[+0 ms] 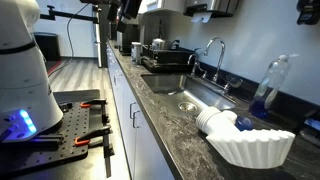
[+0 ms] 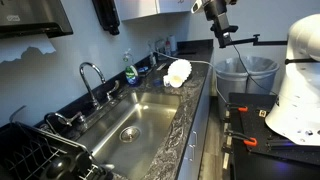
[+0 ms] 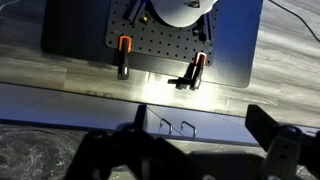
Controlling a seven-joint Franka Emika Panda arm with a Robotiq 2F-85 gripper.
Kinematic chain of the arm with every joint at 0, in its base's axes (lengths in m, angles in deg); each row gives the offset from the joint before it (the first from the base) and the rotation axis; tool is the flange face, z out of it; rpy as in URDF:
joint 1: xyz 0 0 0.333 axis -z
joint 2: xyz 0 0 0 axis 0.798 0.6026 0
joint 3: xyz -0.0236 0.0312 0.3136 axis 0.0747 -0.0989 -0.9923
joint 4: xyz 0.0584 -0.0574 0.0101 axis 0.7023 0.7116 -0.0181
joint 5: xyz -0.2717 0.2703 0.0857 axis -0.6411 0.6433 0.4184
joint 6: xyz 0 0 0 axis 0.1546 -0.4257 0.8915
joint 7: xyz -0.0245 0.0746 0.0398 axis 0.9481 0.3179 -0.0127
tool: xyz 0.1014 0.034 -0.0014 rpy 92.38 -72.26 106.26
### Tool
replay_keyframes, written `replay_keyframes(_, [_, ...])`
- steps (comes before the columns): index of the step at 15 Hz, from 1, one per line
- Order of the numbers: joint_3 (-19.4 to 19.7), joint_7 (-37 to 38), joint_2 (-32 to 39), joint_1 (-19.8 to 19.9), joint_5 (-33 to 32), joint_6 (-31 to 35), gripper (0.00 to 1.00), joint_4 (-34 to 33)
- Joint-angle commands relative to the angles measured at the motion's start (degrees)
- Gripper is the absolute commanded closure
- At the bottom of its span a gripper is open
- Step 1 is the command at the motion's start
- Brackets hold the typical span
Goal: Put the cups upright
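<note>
In the wrist view the gripper is seen with its two dark fingers spread wide and nothing held between them. Beneath it are shown the counter's front edge, cabinet handles and a black perforated board with orange clamps, set over a wood floor.

The cups are shown only in the exterior views. In an exterior view the gripper is seen hanging high, well apart from the cups, and too small there for its opening to be judged. A bin lined with clear plastic is shown in that view alone, near the white robot base.

The cups are seen as a smooth white nested stack lying on its side on the dark granite counter. They lie just beside one end of the sink, with one end against a fluted white bowl. In an exterior view the cups and the bowl merge into one white mass and cannot be told apart. A bottle of blue liquid stands behind them by the wall.

The cups are bounded by the sink rim on one side and the bowl on the other. A strip of bare granite runs along the counter's front edge. A faucet rises behind the sink, and open air is left above the cups.
</note>
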Motion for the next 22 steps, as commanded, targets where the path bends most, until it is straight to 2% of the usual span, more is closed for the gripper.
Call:
replay_keyframes(1, [-0.81,-0.47,0.21,0.96,0.4,-0.13,0.0,-0.12])
replay_keyframes(3, [-0.8,-0.47,0.21,0.96,0.4,-0.13,0.0,-0.12])
replay_keyframes(5, [-1.9,0.98,0.86,1.09,-0.59,3.12,0.0,0.36])
replay_keyframes(10, [-6.62,7.52,5.0,2.2,-7.39,16.94,0.0,1.36])
replay_keyframes(16, [-12.2,23.16,15.77,5.77,-19.87,33.18,0.0,2.2])
replay_keyframes(22, [-12.47,37.97,26.69,9.93,-29.43,43.77,0.0,0.47])
